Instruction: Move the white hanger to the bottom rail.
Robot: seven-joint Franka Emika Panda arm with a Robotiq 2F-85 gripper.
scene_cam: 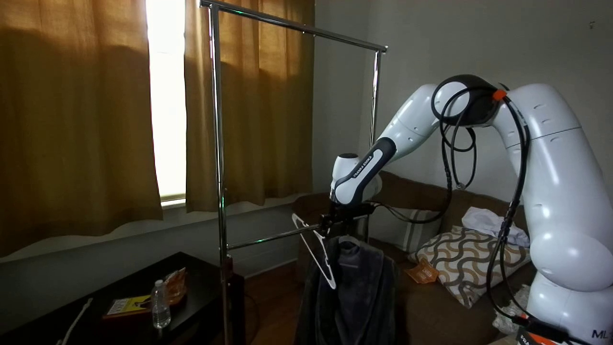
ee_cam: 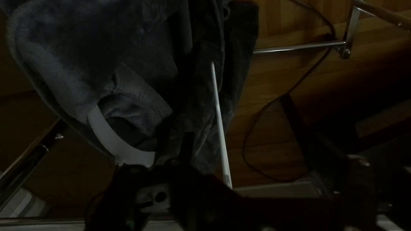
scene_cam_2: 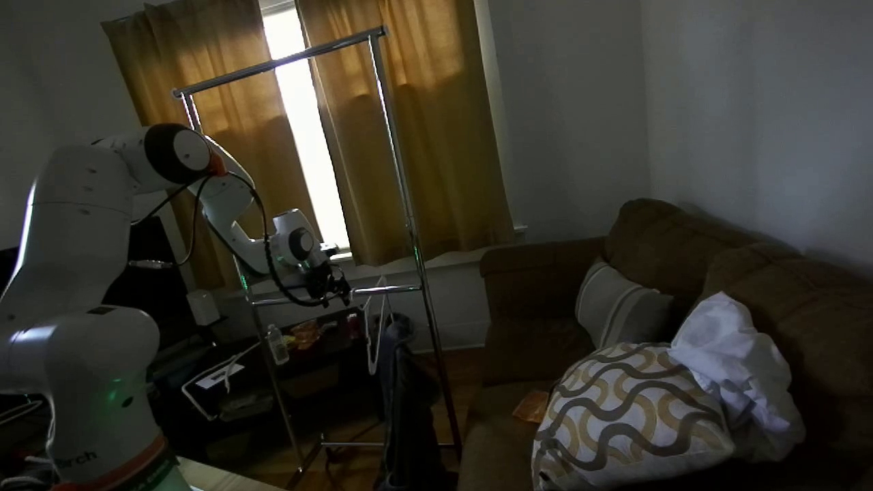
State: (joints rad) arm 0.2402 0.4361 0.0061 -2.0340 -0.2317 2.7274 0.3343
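Curtains (scene_cam: 266, 120) behind the rail (scene_cam: 270, 238). Probably hooking the hanger (ee_cam: 219, 122) there; not clenched in gripper (scene_cam_2: 339, 294). Next: seat it, back off.

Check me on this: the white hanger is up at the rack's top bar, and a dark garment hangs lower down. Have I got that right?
Not quite: the white hanger is down at the bottom rail, not up at the top bar, as both exterior views show. A dark garment does hang well below the top bar, as you say.
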